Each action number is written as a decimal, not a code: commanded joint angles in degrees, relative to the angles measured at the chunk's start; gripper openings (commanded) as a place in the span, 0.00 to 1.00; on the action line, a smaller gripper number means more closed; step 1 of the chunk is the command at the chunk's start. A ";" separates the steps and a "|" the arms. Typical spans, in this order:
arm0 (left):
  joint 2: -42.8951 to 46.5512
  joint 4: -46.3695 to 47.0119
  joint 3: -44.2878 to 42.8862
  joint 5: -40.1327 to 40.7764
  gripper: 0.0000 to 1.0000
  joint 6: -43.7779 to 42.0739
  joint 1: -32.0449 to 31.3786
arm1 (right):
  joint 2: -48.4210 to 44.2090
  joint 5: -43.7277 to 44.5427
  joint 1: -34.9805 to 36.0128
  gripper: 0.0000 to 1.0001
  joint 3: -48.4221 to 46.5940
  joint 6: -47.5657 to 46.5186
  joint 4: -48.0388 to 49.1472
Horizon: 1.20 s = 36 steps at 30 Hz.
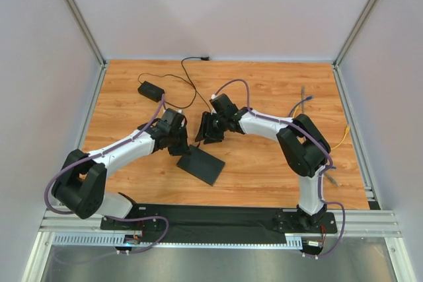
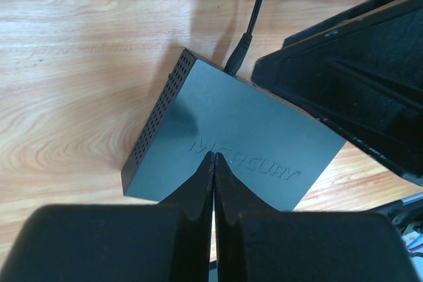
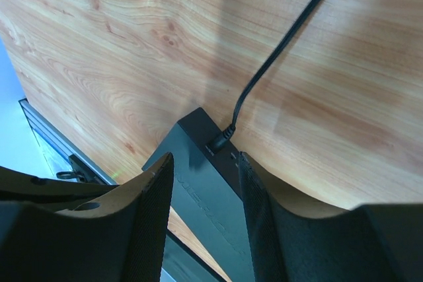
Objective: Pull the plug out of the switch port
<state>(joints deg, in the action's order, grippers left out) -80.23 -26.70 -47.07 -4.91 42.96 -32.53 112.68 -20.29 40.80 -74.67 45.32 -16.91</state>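
The switch (image 1: 201, 165) is a flat black box lying on the wooden table between my two arms. Its plug (image 2: 236, 57) sits in a port on the far edge, and the black cable (image 3: 277, 51) runs away from it across the table. My left gripper (image 2: 214, 156) is shut and empty, its tips over the lettered top of the switch (image 2: 231, 130). My right gripper (image 3: 205, 160) is open, its fingers (image 3: 158, 189) on either side of the switch's (image 3: 198, 193) corner. The plug (image 3: 221, 138) lies just beyond those tips, untouched.
A small black power adapter (image 1: 151, 90) lies at the back left, its cord looping to the rear wall. Blue (image 1: 301, 104) and yellow (image 1: 342, 138) cables lie at the right side. A black mat (image 1: 218, 219) covers the near edge by the arm bases.
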 commanded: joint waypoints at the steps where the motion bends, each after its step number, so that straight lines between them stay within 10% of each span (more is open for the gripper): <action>1: -0.46 4.01 1.01 -1.59 0.00 -0.60 -0.16 | 1.74 -2.29 -0.10 0.46 -3.45 0.38 1.09; 36: -5.47 1.47 6.73 2.27 0.00 2.22 -0.25 | 4.65 0.17 -0.10 0.33 1.28 14.18 5.92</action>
<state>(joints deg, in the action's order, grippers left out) -83.07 -20.05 -43.20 -6.94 46.11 -32.56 117.99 -20.60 40.77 -74.30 57.08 -13.21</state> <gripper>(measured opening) 0.003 0.337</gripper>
